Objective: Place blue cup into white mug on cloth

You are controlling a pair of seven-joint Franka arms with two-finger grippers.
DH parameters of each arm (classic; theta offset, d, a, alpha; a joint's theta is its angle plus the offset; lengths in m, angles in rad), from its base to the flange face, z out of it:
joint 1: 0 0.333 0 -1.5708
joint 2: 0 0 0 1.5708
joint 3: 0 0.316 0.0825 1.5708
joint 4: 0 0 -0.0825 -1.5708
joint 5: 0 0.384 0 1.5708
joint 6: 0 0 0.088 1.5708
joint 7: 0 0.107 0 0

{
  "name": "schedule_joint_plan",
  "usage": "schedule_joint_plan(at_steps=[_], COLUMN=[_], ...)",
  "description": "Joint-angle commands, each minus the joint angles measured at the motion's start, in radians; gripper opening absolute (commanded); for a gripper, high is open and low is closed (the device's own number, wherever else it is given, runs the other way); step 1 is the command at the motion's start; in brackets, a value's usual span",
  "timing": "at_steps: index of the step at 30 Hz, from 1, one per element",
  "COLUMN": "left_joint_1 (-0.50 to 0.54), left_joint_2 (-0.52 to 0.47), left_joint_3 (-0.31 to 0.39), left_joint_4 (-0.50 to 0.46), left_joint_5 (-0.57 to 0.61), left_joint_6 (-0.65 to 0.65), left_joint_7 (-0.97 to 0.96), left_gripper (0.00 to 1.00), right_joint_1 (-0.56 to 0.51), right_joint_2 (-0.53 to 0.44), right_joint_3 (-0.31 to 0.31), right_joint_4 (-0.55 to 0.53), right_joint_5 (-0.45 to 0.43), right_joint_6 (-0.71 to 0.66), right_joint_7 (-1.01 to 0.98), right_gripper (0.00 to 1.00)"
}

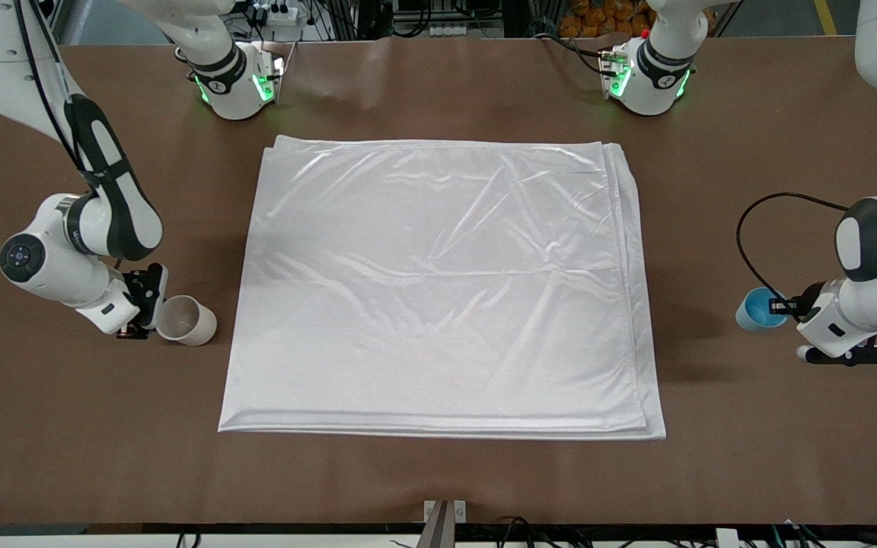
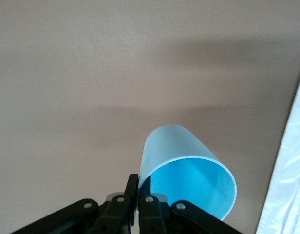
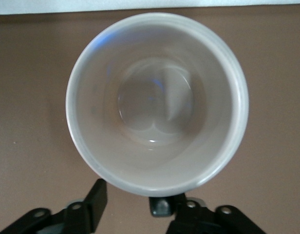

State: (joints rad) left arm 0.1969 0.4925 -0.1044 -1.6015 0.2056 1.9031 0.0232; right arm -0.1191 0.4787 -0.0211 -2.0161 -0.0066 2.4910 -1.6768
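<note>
The blue cup [image 1: 758, 308] hangs tilted, low over the bare table off the cloth's [image 1: 438, 289] edge at the left arm's end. My left gripper [image 1: 782, 308] is shut on the cup's [image 2: 189, 165] rim, one finger [image 2: 132, 185] outside the wall and one inside. The white mug [image 1: 189, 321] stands upright on the table beside the cloth at the right arm's end, its mouth [image 3: 157, 102] facing my right gripper [image 1: 143, 308]. That gripper [image 3: 139, 201] stands open, its fingers [image 3: 96, 200] apart at the rim.
The cloth lies flat in the table's middle with nothing on it; its edge shows in both wrist views [image 2: 291, 170] [image 3: 140, 5]. Brown table [image 1: 438, 479] surrounds it. The two arm bases [image 1: 237, 84] [image 1: 648, 76] stand along the table's edge farthest from the front camera.
</note>
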Motion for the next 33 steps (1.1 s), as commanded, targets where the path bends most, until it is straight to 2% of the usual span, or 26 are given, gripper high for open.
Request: schedule_joint_plan(at_steps=[1, 5, 7, 17, 20, 28, 33], left_joint_1=[0.001, -0.002, -0.002, -0.007, -0.005, -0.005, -0.004], left_joint_2=[-0.046, -0.078, -0.094, -0.118, -0.115, -0.115, -0.118], left_joint_3=[-0.015, -0.027, -0.029, -0.037, -0.066, -0.072, -0.103], left_joint_4=[-0.006, -0.006, -0.006, -0.005, -0.006, -0.006, -0.006], left_joint_5=[-0.023, -0.023, -0.023, -0.023, -0.023, -0.023, -0.035], left_joint_6=[-0.033, -0.038, -0.038, -0.038, -0.038, -0.036, -0.038], left_joint_7=[0.012, 0.003, 0.004, -0.006, -0.009, -0.008, -0.043], left_gripper=[0.00, 0.00, 0.00, 0.00, 0.00, 0.00, 0.00], right_joint_1=[-0.004, -0.004, -0.004, 0.009, 0.041, 0.148, 0.225], right_joint_2=[0.003, 0.003, 0.001, -0.040, -0.063, -0.103, -0.107], right_joint_3=[0.007, 0.007, 0.007, 0.012, 0.012, 0.012, 0.012], right_joint_4=[0.014, 0.022, 0.025, 0.037, 0.039, 0.043, 0.053], right_joint_5=[-0.004, -0.006, -0.006, -0.004, -0.001, 0.000, 0.002], right_joint_6=[0.003, 0.011, 0.012, -0.001, -0.018, -0.078, -0.106], right_joint_7=[-0.015, -0.015, -0.015, -0.006, 0.002, 0.120, 0.205], right_gripper=[0.26, 0.07, 0.02, 0.00, 0.00, 0.00, 0.00])
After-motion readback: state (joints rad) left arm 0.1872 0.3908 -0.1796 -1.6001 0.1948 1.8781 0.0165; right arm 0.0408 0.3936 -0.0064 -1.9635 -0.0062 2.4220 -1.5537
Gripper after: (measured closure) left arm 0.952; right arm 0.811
